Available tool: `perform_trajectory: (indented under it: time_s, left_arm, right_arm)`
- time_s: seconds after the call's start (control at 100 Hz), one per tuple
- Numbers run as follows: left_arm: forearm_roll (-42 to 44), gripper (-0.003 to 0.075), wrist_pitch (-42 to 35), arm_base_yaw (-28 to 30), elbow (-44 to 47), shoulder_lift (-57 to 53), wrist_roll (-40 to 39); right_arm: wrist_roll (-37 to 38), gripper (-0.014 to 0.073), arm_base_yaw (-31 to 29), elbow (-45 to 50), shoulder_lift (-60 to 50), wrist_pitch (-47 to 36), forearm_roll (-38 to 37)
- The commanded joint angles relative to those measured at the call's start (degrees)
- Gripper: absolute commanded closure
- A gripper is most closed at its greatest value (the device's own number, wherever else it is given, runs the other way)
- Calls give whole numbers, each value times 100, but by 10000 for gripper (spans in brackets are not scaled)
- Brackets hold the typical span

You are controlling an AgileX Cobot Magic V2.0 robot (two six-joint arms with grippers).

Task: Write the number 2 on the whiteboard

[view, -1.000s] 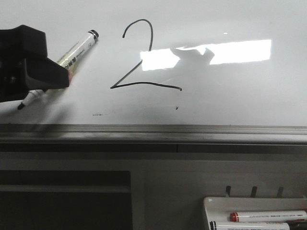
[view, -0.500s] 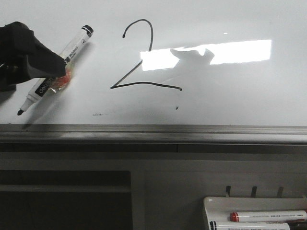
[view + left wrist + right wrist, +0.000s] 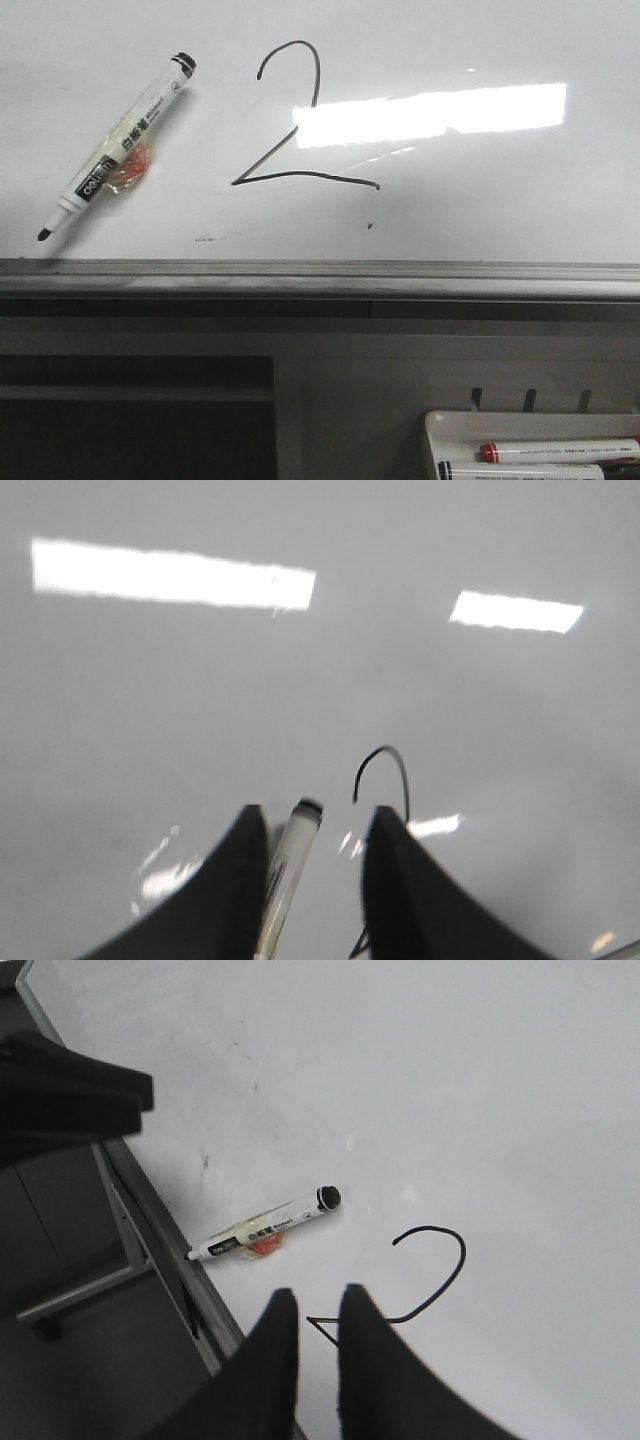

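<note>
Number 2 (image 3: 290,120) is drawn complete on the whiteboard (image 3: 500,200), left of centre. Marker (image 3: 115,150) lies uncapped on the board, left of the digit. Left gripper (image 3: 315,880) is released, jaws open and empty, backed away from the marker. Right gripper (image 3: 320,1360): jaws nearly closed, empty. Judged step: writing finished, retreat. Next move calls only for clearing both arms without smudging ink.
</note>
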Motion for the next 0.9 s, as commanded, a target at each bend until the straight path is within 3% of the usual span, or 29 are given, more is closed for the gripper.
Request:
perform_trajectory:
  time_s: [0.0,0.13,0.41,0.89]
  left_arm:
    - [578,741,-263,11,-140,-591,0]
    - [1088,741,339,32,-140,-1331,148]
    - [1112,741,1529,32,-140,-2275,734]
    - [1001,741,1572,32,-140,-2358,734]
  right_arm:
    - [-10,663,-49,247,-601,-681,43]
    - [-10,663,-49,920,-1414,-965,43]
    - [-10,663,-49,2229,-3123,-1110,56]
    - [-10,664,-49,2513,-3500,-685,105]
